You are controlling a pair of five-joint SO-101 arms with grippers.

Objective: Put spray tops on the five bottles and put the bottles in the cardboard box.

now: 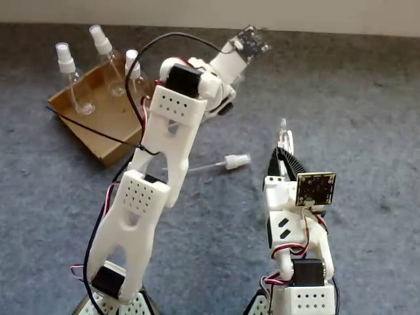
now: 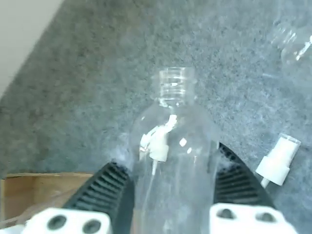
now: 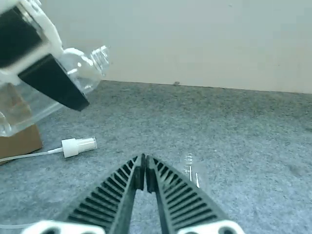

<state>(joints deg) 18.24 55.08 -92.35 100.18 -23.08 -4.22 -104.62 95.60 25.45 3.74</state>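
My left gripper [image 2: 170,163] is shut on a clear bottle [image 2: 173,141] without a top, held tilted above the carpet just right of the cardboard box [image 1: 98,121]. In the right wrist view the same bottle [image 3: 83,68] shows at the upper left. Three bottles with spray tops [image 1: 69,79] stand in the box, [image 1: 108,59], [image 1: 133,69]. One loose spray top [image 1: 236,159] lies on the carpet between the arms, its tube pointing left. My right gripper [image 1: 283,154] is shut and holds nothing; another topless bottle [image 3: 190,168] stands just beyond its tips.
Grey carpet [image 1: 367,131] covers the whole table, with open room on the right side and in front of the box. A pale wall [image 3: 204,39] runs along the far edge. Black cables [image 1: 131,85] hang from the left arm over the box.
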